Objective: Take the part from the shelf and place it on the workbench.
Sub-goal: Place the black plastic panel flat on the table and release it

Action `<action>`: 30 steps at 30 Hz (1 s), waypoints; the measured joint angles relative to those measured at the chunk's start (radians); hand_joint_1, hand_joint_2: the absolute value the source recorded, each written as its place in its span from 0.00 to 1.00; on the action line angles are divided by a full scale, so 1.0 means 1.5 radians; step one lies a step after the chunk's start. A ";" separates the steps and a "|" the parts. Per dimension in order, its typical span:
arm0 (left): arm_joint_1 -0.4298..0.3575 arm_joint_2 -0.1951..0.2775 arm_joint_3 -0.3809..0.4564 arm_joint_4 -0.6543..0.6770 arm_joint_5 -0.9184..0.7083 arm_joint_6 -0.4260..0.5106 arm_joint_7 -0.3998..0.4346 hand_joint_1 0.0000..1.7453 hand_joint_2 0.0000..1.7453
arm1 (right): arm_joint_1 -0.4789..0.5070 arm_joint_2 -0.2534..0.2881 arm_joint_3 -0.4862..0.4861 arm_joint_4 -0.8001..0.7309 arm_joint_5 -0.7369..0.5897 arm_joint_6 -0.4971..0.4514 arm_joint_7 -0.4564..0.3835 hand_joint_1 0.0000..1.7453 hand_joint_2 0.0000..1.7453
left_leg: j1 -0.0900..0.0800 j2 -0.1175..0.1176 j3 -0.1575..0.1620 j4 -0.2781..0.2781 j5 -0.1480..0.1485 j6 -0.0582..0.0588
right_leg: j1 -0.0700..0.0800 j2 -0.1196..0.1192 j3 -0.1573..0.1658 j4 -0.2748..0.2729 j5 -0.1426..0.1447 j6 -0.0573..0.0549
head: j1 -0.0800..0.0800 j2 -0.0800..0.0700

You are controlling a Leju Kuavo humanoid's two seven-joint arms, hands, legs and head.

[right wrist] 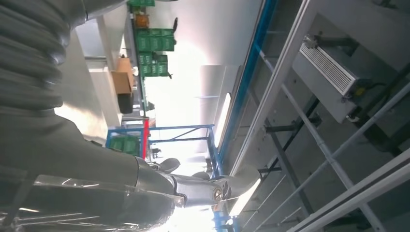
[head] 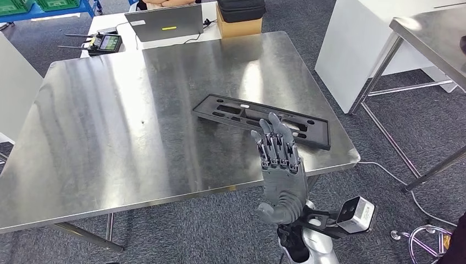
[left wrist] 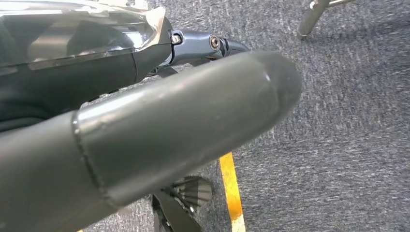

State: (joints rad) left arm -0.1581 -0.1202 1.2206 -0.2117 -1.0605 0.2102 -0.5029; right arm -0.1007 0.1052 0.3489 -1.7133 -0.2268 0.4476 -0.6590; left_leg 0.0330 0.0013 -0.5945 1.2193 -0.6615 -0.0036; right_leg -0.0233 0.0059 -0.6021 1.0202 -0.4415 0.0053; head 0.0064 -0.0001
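Note:
The part, a long flat black plastic frame with cut-outs, lies flat on the steel workbench near its front right corner. My right hand is raised just in front of the part, fingers straight and pointing up, holding nothing; its fingertips overlap the part's near edge in the head view. The right wrist view shows the same hand against the ceiling. My left hand hangs over the grey carpet, thumb stretched out, with nothing in it.
At the workbench's far edge, on a white table, stand a laptop, a cardboard box and a remote controller. A second steel table and a white cabinet are at the right. A yellow floor line runs below.

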 joint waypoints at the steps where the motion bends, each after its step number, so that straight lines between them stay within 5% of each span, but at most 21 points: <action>1: 0.000 0.000 0.000 0.000 0.000 0.000 0.000 0.00 0.00 | 0.002 0.000 0.000 0.000 0.000 0.000 0.000 0.00 1.00 | 0.000 0.000 -0.017 0.029 -0.005 0.001 | 0.003 0.000 0.000 0.000 0.000 -0.001 | 0.000 0.000; 3: 0.001 0.000 0.000 0.000 0.000 0.000 0.000 0.00 0.00 | 0.004 0.000 -0.001 0.000 0.000 -0.001 0.000 0.00 1.00 | -0.002 0.000 -0.019 0.022 0.022 0.007 | 0.008 0.000 0.001 0.000 0.000 -0.001 | 0.000 0.000; 6: 0.000 0.001 0.000 0.000 0.000 -0.001 0.000 0.00 0.00 | 0.004 0.000 -0.001 0.000 0.000 -0.001 -0.001 0.00 1.00 | -0.009 -0.001 0.034 -0.097 0.086 0.023 | 0.012 0.001 0.002 0.000 0.002 -0.002 | 0.001 0.000; 11: 0.000 0.001 0.000 0.000 0.000 -0.001 0.000 0.00 0.00 | 0.004 0.000 -0.002 -0.001 0.000 -0.001 -0.001 0.00 1.00 | -0.016 0.001 0.047 -0.142 0.106 0.032 | 0.012 -0.001 -0.004 0.003 0.006 0.012 | 0.001 0.000; 13: -0.001 0.000 0.000 0.000 0.000 -0.001 0.000 0.00 0.00 | 0.004 -0.001 -0.002 -0.001 0.001 -0.001 -0.001 0.00 1.00 | -0.014 0.003 0.045 -0.152 0.117 0.038 | 0.013 -0.002 -0.024 0.046 -0.021 0.011 | 0.003 0.000; 15: 0.000 0.000 0.000 0.000 0.000 -0.001 0.000 0.00 0.00 | 0.006 -0.003 -0.002 -0.001 0.001 -0.002 -0.001 0.00 1.00 | -0.015 0.005 0.038 -0.152 0.123 0.041 | 0.011 -0.002 -0.057 0.129 -0.063 0.008 | 0.004 0.000; 17: 0.000 0.000 0.000 0.000 0.000 -0.002 0.000 0.00 0.00 | 0.009 -0.005 -0.002 -0.001 0.002 -0.003 -0.002 0.00 1.00 | -0.016 0.006 0.033 -0.152 0.127 0.040 | 0.008 -0.002 -0.068 0.175 -0.079 0.014 | 0.004 0.000; 18: 0.000 -0.001 0.000 0.000 0.000 -0.003 0.000 0.00 0.00 | 0.010 -0.006 -0.002 -0.001 0.003 -0.004 -0.002 0.00 1.00 | -0.016 0.006 0.031 -0.151 0.129 0.039 | 0.007 -0.002 -0.056 0.163 -0.074 0.019 | 0.004 0.000; 21: 0.000 -0.001 0.000 0.000 0.000 -0.005 0.001 0.00 0.00 | 0.011 -0.007 -0.002 -0.001 0.007 -0.009 -0.004 0.00 1.00 | -0.017 0.005 0.030 -0.146 0.131 0.034 | 0.006 -0.003 0.023 0.031 -0.035 0.031 | 0.004 0.000; 23: -0.001 -0.002 0.000 0.000 0.000 -0.006 0.002 0.00 0.00 | 0.012 -0.007 -0.003 -0.002 0.010 -0.010 -0.006 0.00 1.00 | -0.018 0.005 0.026 -0.143 0.134 0.027 | 0.008 -0.003 0.043 -0.012 -0.025 0.025 | 0.004 0.000; 26: -0.001 -0.003 0.000 0.000 0.000 -0.006 0.004 0.00 0.00 | 0.012 -0.008 -0.004 -0.002 0.012 -0.011 -0.008 0.00 1.00 | -0.015 0.004 0.020 -0.140 0.136 0.014 | 0.009 -0.003 0.039 -0.016 -0.016 0.010 | 0.003 0.000; 28: -0.001 -0.004 0.000 0.001 0.000 -0.006 0.004 0.00 0.00 | 0.012 -0.008 -0.004 -0.002 0.012 -0.011 -0.010 0.00 1.00 | -0.012 0.002 0.006 -0.108 0.107 0.007 | 0.004 -0.004 0.037 -0.022 -0.007 -0.004 | 0.001 0.000; 30: -0.001 -0.004 0.000 0.001 0.001 -0.007 0.004 0.00 0.00 | 0.013 -0.009 -0.004 -0.002 0.013 -0.011 -0.012 0.00 1.00 | -0.009 0.001 -0.024 -0.033 0.057 0.000 | 0.004 -0.005 0.029 -0.022 -0.001 -0.012 | -0.001 0.000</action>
State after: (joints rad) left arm -0.1589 -0.1263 1.2205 -0.2099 -1.0596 0.1996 -0.4971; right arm -0.0805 0.0921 0.3425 -1.7156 -0.2079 0.4307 -0.6764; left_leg 0.0202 0.0023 -0.6310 1.1700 -0.5763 -0.0030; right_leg -0.0167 -0.0019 -0.5588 0.9865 -0.4425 -0.0127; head 0.0045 0.0000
